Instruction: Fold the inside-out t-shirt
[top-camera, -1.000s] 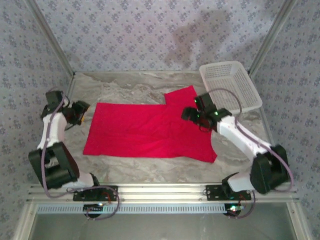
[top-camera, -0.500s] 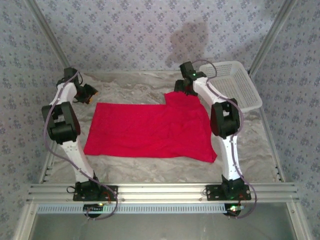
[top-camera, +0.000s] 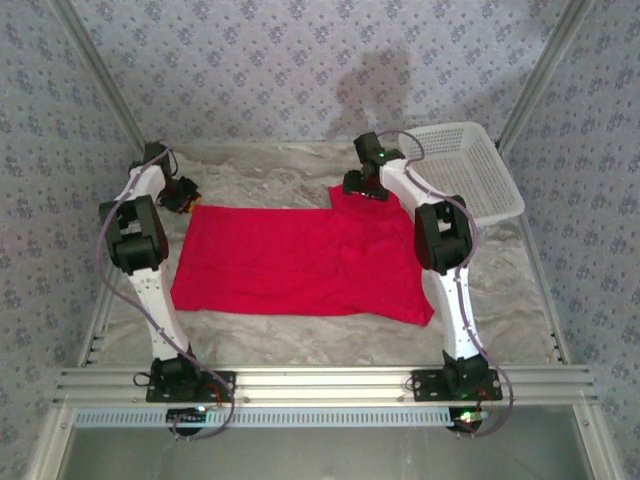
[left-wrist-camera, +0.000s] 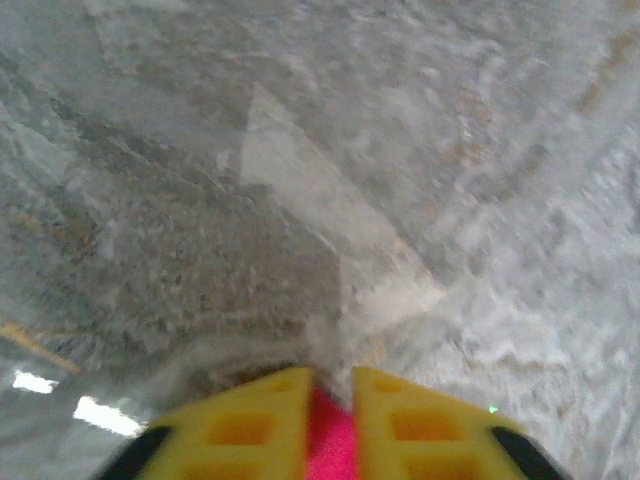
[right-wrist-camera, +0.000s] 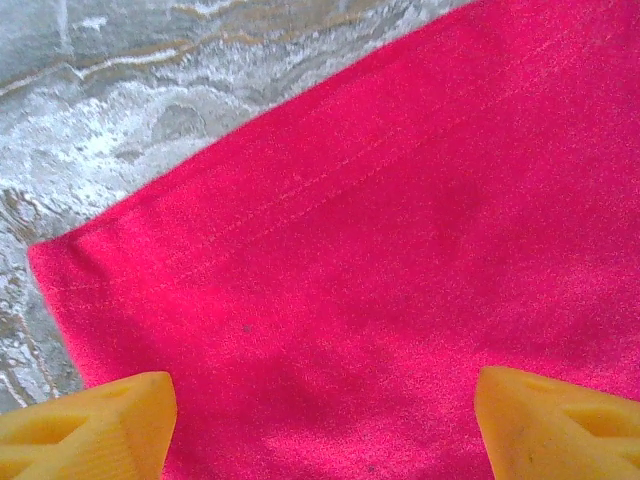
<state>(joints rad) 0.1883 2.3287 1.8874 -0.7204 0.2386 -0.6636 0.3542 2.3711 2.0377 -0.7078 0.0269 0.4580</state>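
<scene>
The inside-out t-shirt (top-camera: 300, 260) lies spread flat on the marble table, bright red, with one sleeve pointing to the far right. My left gripper (top-camera: 185, 193) is at the shirt's far left corner. In the left wrist view its yellow fingers (left-wrist-camera: 260, 425) stand almost together, and a strip of the red cloth (left-wrist-camera: 332, 445) is pinched between them. My right gripper (top-camera: 358, 186) hovers over the far right sleeve. In the right wrist view it (right-wrist-camera: 320, 400) is open, fingertips wide apart over the red cloth (right-wrist-camera: 380, 220) near a hemmed corner.
A white mesh basket (top-camera: 462, 165) stands at the back right, close to the right arm. Metal frame posts and patterned walls close in the table (top-camera: 270, 170) on three sides. Bare marble lies beyond the shirt's far edge and along the front.
Both arms have swung out from the near sides to the shirt's far edge. The left gripper has come down on the far left corner and closed; the right stays open over the sleeve.
</scene>
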